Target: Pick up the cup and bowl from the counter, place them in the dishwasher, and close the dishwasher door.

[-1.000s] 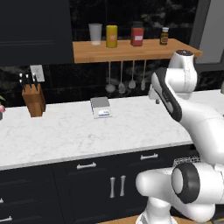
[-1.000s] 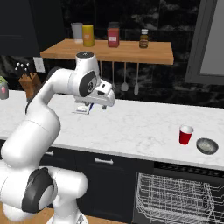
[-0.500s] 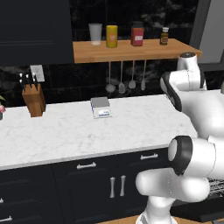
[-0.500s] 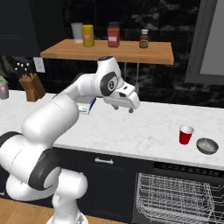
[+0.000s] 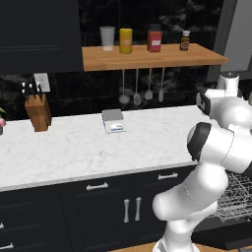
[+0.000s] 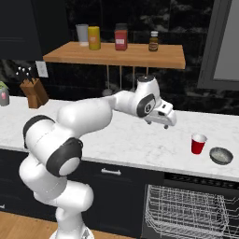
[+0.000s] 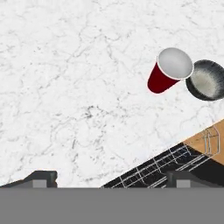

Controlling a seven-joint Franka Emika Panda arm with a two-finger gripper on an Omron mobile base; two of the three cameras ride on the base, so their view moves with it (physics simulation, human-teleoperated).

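Counter: white marble over dark cabinets, wooden shelf with jars above.
Change: arm has swung rightward from over the small scale toward the dishwasher end.
Gripper: hovers above the counter, left of the cup, jaws spread wide, holding nothing.
Knife block: far left, well clear.
Cup: red, upright near the counter's right end.
Bowl: grey, just beside the cup, right.
Dishwasher: open below, wire rack showing.
Writing: none readable.

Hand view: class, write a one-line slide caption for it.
Open gripper above the marble counter, red cup beside bowl, dishwasher rack below.
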